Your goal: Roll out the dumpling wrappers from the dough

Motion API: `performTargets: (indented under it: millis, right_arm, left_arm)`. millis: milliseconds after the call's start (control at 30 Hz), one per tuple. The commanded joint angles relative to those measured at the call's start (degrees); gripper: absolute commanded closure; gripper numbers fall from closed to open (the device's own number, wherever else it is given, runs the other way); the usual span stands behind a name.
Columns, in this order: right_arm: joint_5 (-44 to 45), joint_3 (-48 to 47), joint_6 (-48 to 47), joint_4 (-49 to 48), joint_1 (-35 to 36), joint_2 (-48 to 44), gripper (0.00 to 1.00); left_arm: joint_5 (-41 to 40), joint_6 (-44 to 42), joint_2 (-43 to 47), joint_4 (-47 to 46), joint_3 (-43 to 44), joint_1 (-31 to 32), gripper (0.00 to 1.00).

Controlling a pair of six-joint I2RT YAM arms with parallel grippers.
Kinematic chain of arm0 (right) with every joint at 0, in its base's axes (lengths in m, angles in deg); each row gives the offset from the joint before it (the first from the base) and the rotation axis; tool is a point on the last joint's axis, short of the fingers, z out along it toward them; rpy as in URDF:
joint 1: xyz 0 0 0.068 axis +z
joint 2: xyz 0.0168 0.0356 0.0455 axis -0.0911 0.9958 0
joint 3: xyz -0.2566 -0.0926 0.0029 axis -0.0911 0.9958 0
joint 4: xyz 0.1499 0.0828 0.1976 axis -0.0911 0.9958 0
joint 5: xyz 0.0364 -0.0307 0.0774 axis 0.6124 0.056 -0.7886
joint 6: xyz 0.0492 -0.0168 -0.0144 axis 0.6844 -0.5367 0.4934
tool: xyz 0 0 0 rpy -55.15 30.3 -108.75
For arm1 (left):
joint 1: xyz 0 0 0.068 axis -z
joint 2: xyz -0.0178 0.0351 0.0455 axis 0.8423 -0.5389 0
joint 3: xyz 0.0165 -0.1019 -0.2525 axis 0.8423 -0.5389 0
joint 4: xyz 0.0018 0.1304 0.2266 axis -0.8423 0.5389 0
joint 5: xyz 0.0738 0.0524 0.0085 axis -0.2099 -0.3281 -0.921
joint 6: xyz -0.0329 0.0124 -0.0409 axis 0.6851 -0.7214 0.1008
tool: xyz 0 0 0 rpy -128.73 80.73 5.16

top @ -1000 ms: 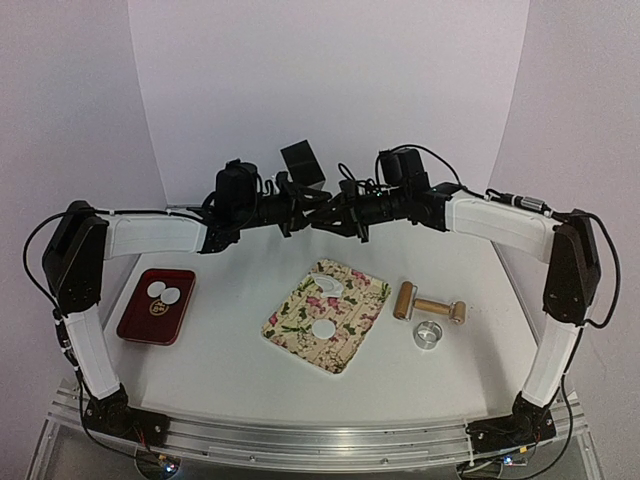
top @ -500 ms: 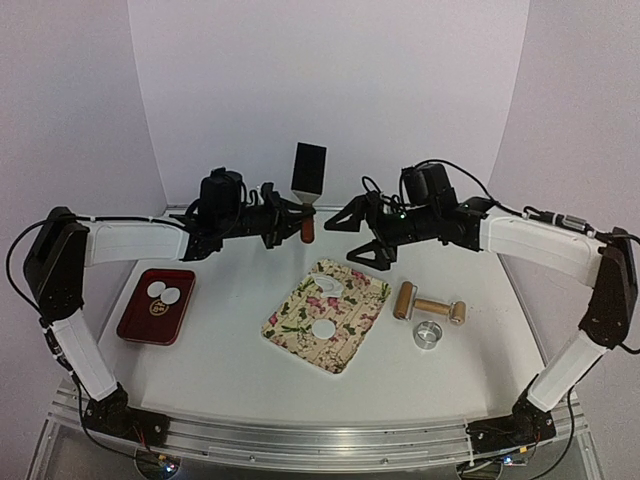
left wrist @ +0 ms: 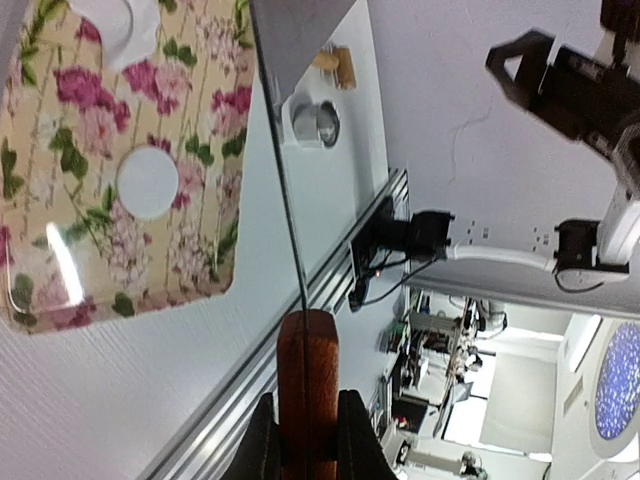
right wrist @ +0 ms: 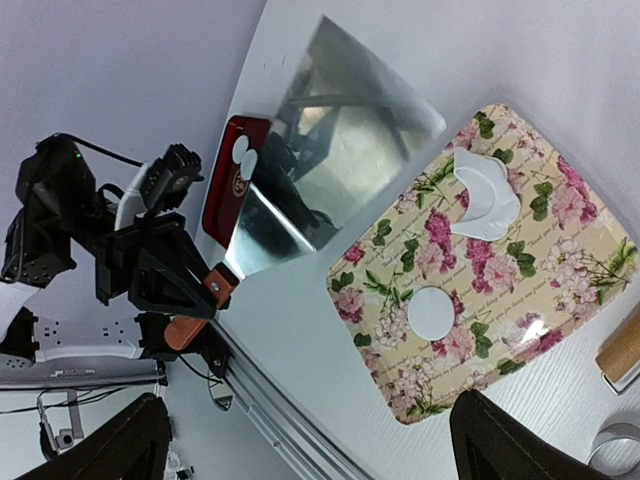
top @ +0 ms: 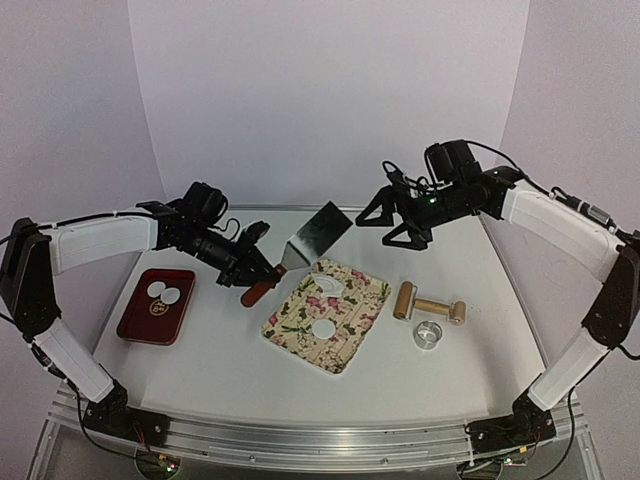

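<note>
On the flowered rectangular tray (top: 345,345) lies one thin white round dumpling wrapper (top: 322,327); two more sit in the dark red tray (top: 145,328). The left gripper (top: 250,280) pinches the brown-handled metal spatula (top: 318,232); its blade should slide flat under the disc. Farther back, the right gripper (top: 388,226) is spread, empty. No writing is readable.

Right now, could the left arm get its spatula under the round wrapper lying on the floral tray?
Probably yes: the left gripper holds the spatula near the floral tray, the wrapper lies uncovered mid-tray, and the open right gripper hangs clear.
</note>
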Motion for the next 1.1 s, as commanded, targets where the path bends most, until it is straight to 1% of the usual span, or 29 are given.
performTargets:
  millis: [0, 67, 133, 267, 367, 400, 533, 667, 733, 800, 833, 867, 900, 933, 967, 1000, 1033, 1067]
  right_arm:
    - [-10.6, -3.0, -7.3, 4.3, -1.7, 3.6, 0.02]
    - [-13.7, -2.9, -8.4, 5.2, -1.7, 5.1, 0.02]
    - [-14.9, -2.4, -9.3, 6.0, -1.6, 6.2, 0.02]
    - [-16.2, -1.4, -11.2, 6.7, -1.6, 8.0, 0.03]
    - [-18.9, -2.4, -11.6, 7.1, -1.6, 9.5, 0.09]
    - [-20.1, -2.9, -11.6, 7.1, -1.5, 9.8, 0.15]
    - [-25.6, -4.2, -10.9, 7.1, -1.5, 11.5, 0.44]
    - [-29.4, -2.9, -10.4, 7.1, -1.5, 11.0, 0.69]
    - [-30.6, -2.0, -10.2, 7.0, -1.4, 10.4, 0.84]
    - [-30.9, -1.7, -9.5, 6.8, -1.5, 10.0, 0.98]
    - [-30.0, -1.8, -9.1, 6.8, -1.5, 9.7, 1.00]
    - [-27.6, -1.7, -8.3, 6.7, -1.6, 9.2, 1.00]
    - [-25.5, -1.6, -7.4, 6.2, -1.8, 8.5, 1.00]
    - [-24.3, -1.3, -6.3, 5.2, -2.0, 7.9, 1.00]
    - [-22.2, -1.3, -4.5, 4.6, -2.2, 7.0, 1.00]
    - [-19.6, -1.2, -3.1, 4.1, -2.7, 6.2, 1.00]
    - [-18.8, -0.8, -1.7, 2.9, -3.1, 5.5, 1.00]
    - [-18.3, -0.6, 0.0, 1.3, -3.3, 5.0, 1.00]
  left_arm:
    - [12.7, -15.3, 5.4, 10.0, -2.0, 0.1, 1.00]
    - [15.4, -16.3, 6.5, 10.4, -3.5, 0.5, 1.00]
    - [17.7, -16.2, 7.0, 9.9, -4.6, 1.7, 1.00]
    - [19.5, -17.6, 7.0, 11.5, -4.6, 4.1, 1.00]
    - [20.4, -17.7, 6.8, 11.9, -4.6, 5.0, 1.00]
    - [20.6, -17.8, 6.5, 12.2, -4.6, 5.3, 1.00]
    - [19.3, -17.9, 5.6, 12.4, -3.7, 5.7, 1.00]
    - [18.0, -14.1, 5.4, 7.3, -3.7, 5.7, 1.00]
    - [17.8, -12.4, 5.3, 5.0, -4.0, 5.7, 1.00]
    - [17.2, -11.4, 4.9, 3.6, -4.1, 5.7, 1.00]
    - [16.4, -11.0, 4.9, 3.2, -4.3, 5.6, 0.96]
    - [15.4, -10.4, 5.1, 2.6, -4.7, 5.4, 0.82]
    - [14.4, -9.4, 5.7, 1.5, -5.4, 5.0, 0.64]
    - [13.2, -8.0, 6.6, 0.1, -6.6, 4.5, 0.50]
    - [11.9, -6.2, 8.1, -2.3, -8.1, 3.5, 0.38]
    - [10.4, -3.8, 10.3, -5.1, -9.9, 2.5, 0.30]
    - [9.6, -1.3, 12.1, -8.6, -11.7, 1.5, 0.24]
    - [8.1, 1.6, 13.6, -12.3, -13.3, 0.7, 0.22]
